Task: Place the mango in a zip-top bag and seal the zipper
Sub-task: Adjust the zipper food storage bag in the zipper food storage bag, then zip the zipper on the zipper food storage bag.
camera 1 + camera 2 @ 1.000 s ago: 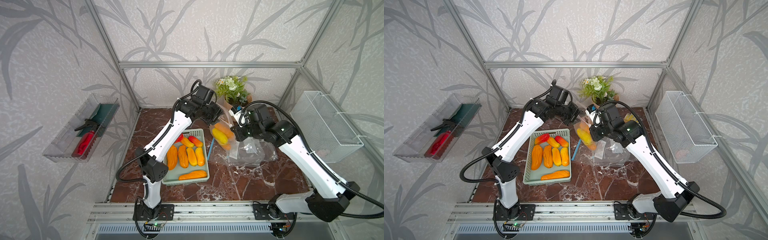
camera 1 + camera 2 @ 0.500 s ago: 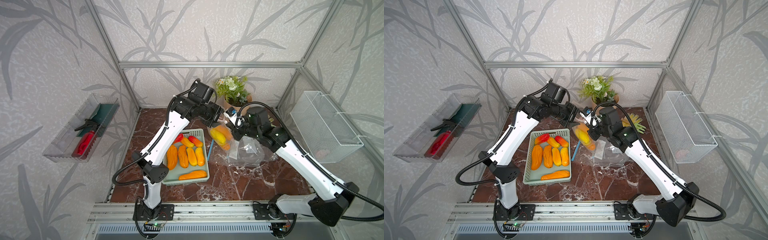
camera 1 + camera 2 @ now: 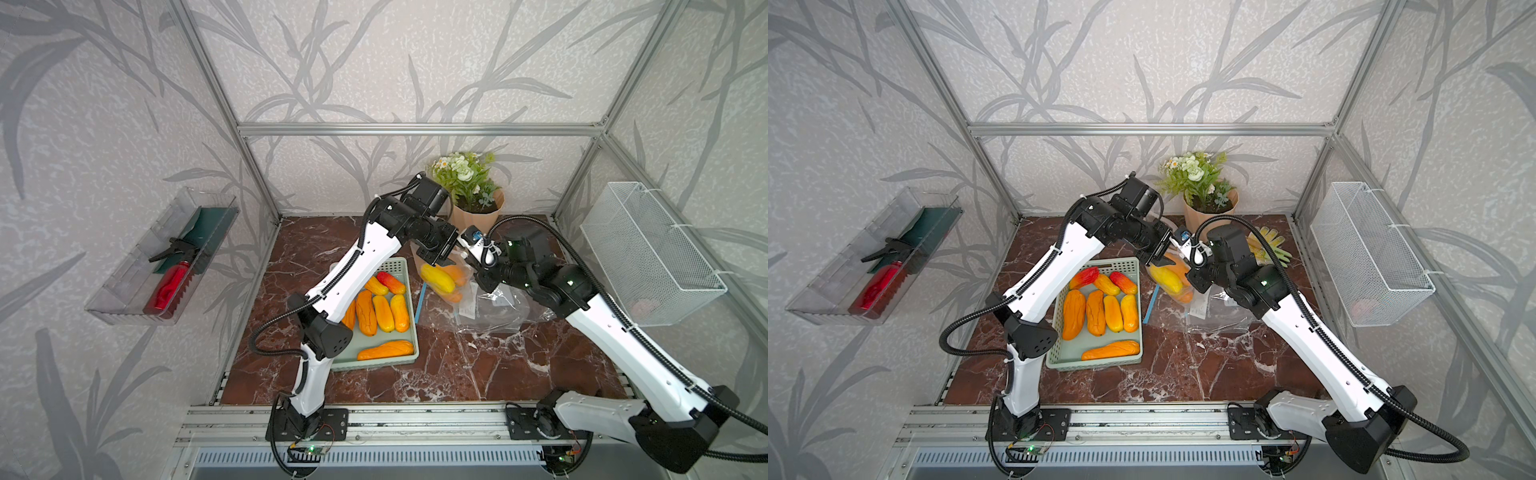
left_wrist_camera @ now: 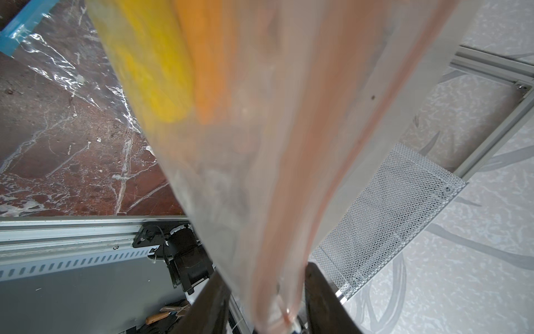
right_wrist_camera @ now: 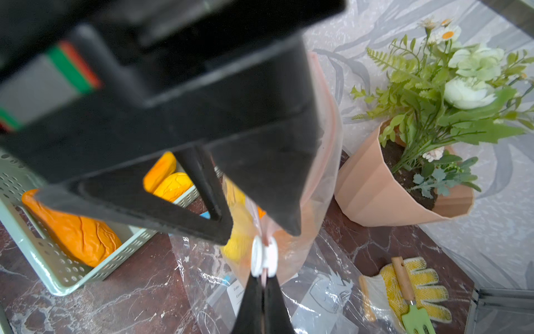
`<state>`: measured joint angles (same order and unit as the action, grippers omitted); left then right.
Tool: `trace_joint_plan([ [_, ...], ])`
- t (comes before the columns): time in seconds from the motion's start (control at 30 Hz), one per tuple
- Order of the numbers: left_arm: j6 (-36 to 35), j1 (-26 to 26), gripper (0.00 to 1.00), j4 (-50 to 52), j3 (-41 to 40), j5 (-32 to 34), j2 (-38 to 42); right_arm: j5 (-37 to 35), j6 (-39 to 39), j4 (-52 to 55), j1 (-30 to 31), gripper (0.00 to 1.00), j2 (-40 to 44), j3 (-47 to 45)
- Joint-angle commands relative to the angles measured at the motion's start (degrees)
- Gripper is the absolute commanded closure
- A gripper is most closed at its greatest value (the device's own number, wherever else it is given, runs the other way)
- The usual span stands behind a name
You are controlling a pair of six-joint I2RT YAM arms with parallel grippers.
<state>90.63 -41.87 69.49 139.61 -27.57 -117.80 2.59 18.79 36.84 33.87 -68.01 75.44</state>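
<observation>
A clear zip-top bag [image 3: 466,286] [image 5: 320,173] hangs above the table with a yellow mango [image 3: 437,277] [image 3: 1166,279] and orange ones inside. Its zipper is a pinkish strip [image 5: 326,95] with a white slider [image 5: 263,256]. My right gripper [image 5: 263,284] [image 3: 471,266] is shut on the strip right behind the slider. My left gripper [image 5: 260,231] [image 4: 265,274] [image 3: 1163,259] stands just on the slider's other side. Its fingers [image 4: 318,289] are apart, and the bag's top edge runs between them.
A second clear bag [image 3: 494,309] with a light-blue strip [image 3: 420,301] lies flat under the hanging one. A mint-green basket [image 3: 409,357] with several mangoes stands beside it. A potted plant [image 3: 473,199] is behind, with gloves and a trowel [image 5: 410,289]. A wire basket [image 3: 648,249] hangs on the right wall.
My left gripper has moved along the bag's top edge toward the right gripper and now stands right beside it. The right gripper has kept its hold.
</observation>
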Motion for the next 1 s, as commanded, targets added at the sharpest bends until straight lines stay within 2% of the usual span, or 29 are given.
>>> trace_joint_plan([
  [0.0,0.77,-0.58,0.57,2.92,1.89,-0.95,-0.57,-2.28,-0.68,2.86,0.44,1.00,3.24,-1.57],
  [0.3,1.55,-2.69,0.62,4.61,1.76,-3.78,-1.72,-4.35,0.72,3.24,0.72,1.00,3.36,-2.67],
  [0.6,3.51,-3.71,0.58,3.01,1.72,-3.14,-1.21,-4.35,-0.55,1.74,2.29,1.00,4.50,-5.57],
  [0.67,2.94,-3.92,0.62,3.25,1.63,-3.69,-1.51,-4.54,-0.42,1.13,2.31,1.00,4.73,-5.87],
  [0.87,1.96,-4.10,0.83,3.38,0.08,-3.72,-1.71,-3.92,0.29,-0.24,2.32,1.00,4.86,-5.83],
  [0.97,1.83,-4.10,0.86,3.48,0.13,-3.61,-1.83,-3.66,0.63,-0.12,2.31,1.00,5.12,-5.74],
])
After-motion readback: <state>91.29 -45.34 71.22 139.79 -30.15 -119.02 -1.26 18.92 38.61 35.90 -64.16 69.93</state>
